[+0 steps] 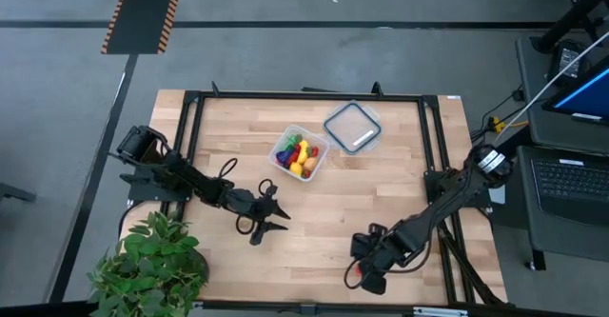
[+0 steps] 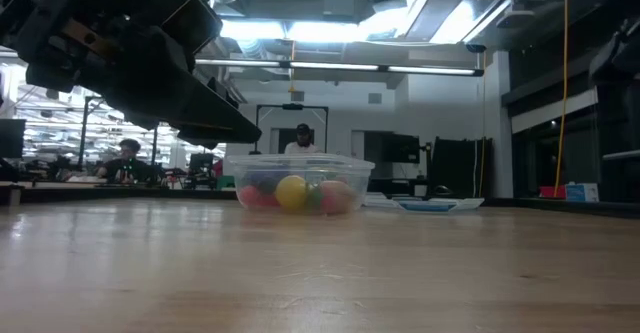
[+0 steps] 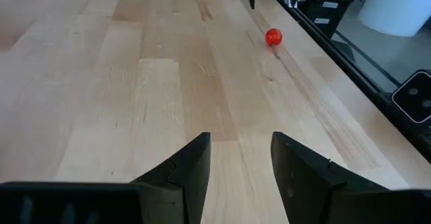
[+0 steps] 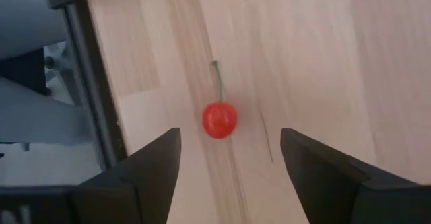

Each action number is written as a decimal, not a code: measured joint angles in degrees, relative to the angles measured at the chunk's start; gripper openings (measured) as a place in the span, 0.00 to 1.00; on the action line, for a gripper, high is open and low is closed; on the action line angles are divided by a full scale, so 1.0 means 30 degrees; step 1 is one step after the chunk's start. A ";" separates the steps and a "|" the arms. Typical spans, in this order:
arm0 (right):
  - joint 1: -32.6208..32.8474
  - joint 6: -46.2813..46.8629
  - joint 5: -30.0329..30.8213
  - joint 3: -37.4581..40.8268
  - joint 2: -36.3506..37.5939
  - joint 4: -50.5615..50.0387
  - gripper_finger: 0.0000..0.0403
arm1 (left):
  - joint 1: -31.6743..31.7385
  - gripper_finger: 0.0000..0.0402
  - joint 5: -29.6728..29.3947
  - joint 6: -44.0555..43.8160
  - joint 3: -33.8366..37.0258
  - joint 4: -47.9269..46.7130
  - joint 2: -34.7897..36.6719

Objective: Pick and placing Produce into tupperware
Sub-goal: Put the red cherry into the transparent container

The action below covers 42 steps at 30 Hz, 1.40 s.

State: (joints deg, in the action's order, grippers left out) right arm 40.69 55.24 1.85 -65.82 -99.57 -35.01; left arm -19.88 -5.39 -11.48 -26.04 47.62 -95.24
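Observation:
The clear tupperware (image 1: 301, 153) stands far of the table's middle, with several colourful Produce pieces (image 1: 299, 155) inside; the low view shows it (image 2: 298, 183) too. A red cherry (image 4: 219, 119) with a thin stem (image 4: 217, 83) lies on the wood near the table's near edge. My right gripper (image 4: 231, 163) hovers open above it, pointing steeply down, a finger on either side and neither touching. My left gripper (image 1: 281, 212) is open over bare wood left of centre, nothing between its fingers (image 3: 241, 177). Its wrist view shows the cherry (image 3: 273, 37) farther off.
A flat clear lid (image 1: 353, 127) lies right of the tupperware. A leafy potted plant (image 1: 152, 260) stands at the near left corner. A black frame rail (image 4: 87, 83) runs close beside the cherry. Bare wood lies between the two grippers.

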 joint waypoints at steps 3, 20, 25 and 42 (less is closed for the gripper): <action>-0.0007 -0.0029 0.0000 0.0000 -0.0450 0.0497 0.63 | 0.0000 0.37 0.0000 0.0011 0.0000 -0.0017 0.0000; 0.0122 -0.0048 -0.0507 0.0000 -0.1854 0.1125 0.63 | 0.0000 0.37 0.0015 -0.0005 0.0000 -0.0164 0.0000; 0.0131 -0.0073 -0.0666 0.0000 -0.2743 0.1196 0.63 | 0.0000 0.37 0.0017 -0.0008 0.0000 -0.0211 0.0000; 0.0153 0.1581 -0.0634 -0.0036 -0.3105 0.1481 0.63 | 0.0000 0.37 0.0022 -0.0054 0.0000 -0.0211 0.0000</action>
State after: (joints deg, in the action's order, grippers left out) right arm 41.15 59.99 -0.05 -65.93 -108.88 -30.57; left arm -19.88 -5.32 -11.64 -26.04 46.98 -95.24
